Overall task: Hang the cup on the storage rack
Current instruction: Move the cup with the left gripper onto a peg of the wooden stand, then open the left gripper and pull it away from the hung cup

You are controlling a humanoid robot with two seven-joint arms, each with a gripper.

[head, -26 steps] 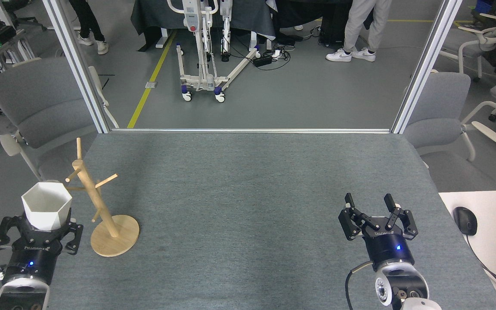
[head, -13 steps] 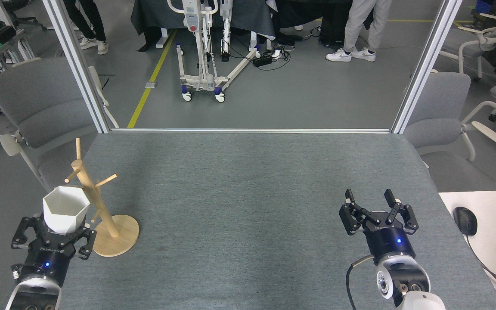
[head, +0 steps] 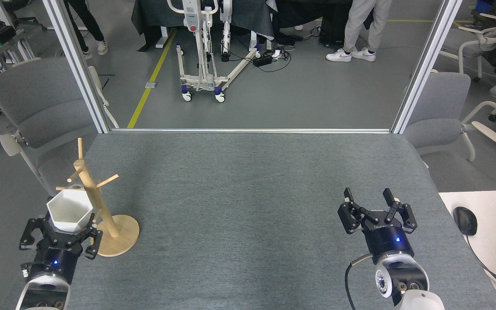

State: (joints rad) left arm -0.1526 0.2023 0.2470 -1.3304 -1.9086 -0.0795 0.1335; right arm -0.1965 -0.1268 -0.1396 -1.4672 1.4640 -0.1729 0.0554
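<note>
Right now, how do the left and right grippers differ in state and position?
The left gripper is shut on the white cup, right beside the wooden mug tree; the right gripper is open, empty, and far from both. Both are black with a blue light.

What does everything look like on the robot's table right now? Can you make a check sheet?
Surface: grey table, flat.
Job's things: white cup upright beside the storage rack, its handle over a peg.
Clutter: nothing seen on the table.
Grippers: left gripper shut on the cup; right gripper open, empty.
Cables: one by the right wrist; more on the floor.
Surroundings: chairs, people's legs.
</note>
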